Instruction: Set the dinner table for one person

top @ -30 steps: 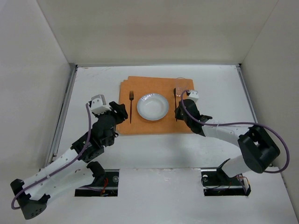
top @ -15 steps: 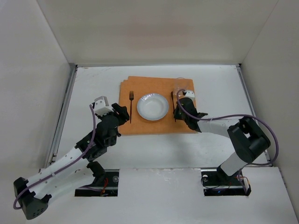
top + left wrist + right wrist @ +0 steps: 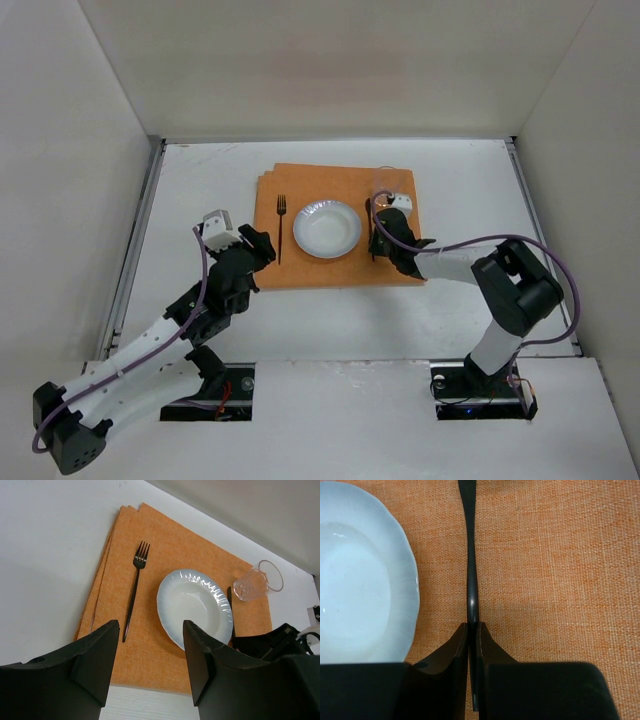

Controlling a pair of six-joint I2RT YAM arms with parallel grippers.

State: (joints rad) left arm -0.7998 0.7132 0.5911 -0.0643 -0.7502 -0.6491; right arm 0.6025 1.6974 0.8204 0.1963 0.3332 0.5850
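On the white dinner table [image 3: 200, 180] lies an orange placemat [image 3: 340, 270]. On it are a white plate [image 3: 327, 228], a black fork [image 3: 281, 228] to the plate's left and a clear glass [image 3: 384, 182] at the far right corner. My right gripper [image 3: 377, 235] is low over the mat just right of the plate. In the right wrist view it [image 3: 473, 625] is shut on the handle of a thin black utensil [image 3: 471, 570] lying along the mat beside the plate [image 3: 360, 580]. My left gripper [image 3: 151, 625] is open and empty above the mat's near left corner, near the fork [image 3: 134, 595].
White panels wall the table on three sides, and metal rails [image 3: 135, 240] run along its side edges. The glass [image 3: 250, 582] stands just beyond the right gripper. The right arm's cable [image 3: 560, 270] loops over the table's right part.
My right gripper has shifted slightly left toward the plate with the black utensil in it, and the right arm's elbow has drawn in. The left arm has barely moved.
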